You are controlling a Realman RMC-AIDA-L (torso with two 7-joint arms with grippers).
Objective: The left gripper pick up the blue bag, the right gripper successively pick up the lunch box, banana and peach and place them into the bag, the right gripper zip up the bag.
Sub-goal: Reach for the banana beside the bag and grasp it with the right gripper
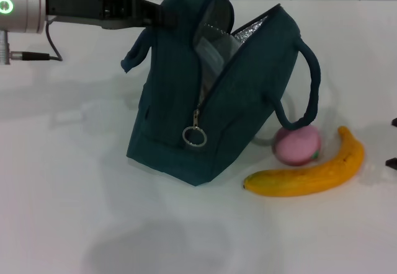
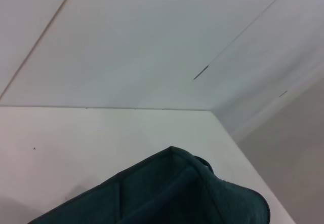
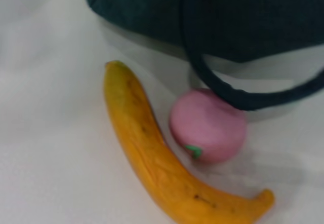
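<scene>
My left gripper (image 1: 162, 12) reaches in from the left and is shut on the top edge of the blue bag (image 1: 180, 119), holding its mouth open and upright. The bag also shows in the left wrist view (image 2: 172, 193) and the right wrist view (image 3: 152, 1). A pale lunch box (image 1: 214, 54) sits inside against the silver lining, mostly hidden. The pink peach (image 1: 298, 145) (image 3: 207, 125) lies under the bag's right handle (image 1: 313, 82). The yellow banana (image 1: 310, 175) (image 3: 147, 158) lies just in front of it. My right gripper (image 1: 393, 142) shows only as two dark tips, apart, at the right edge beyond the banana.
A metal zipper ring (image 1: 194, 137) hangs at the bag's front corner. The white table (image 1: 93, 212) stretches to the left and front. A loose handle (image 1: 135, 57) droops on the bag's left side.
</scene>
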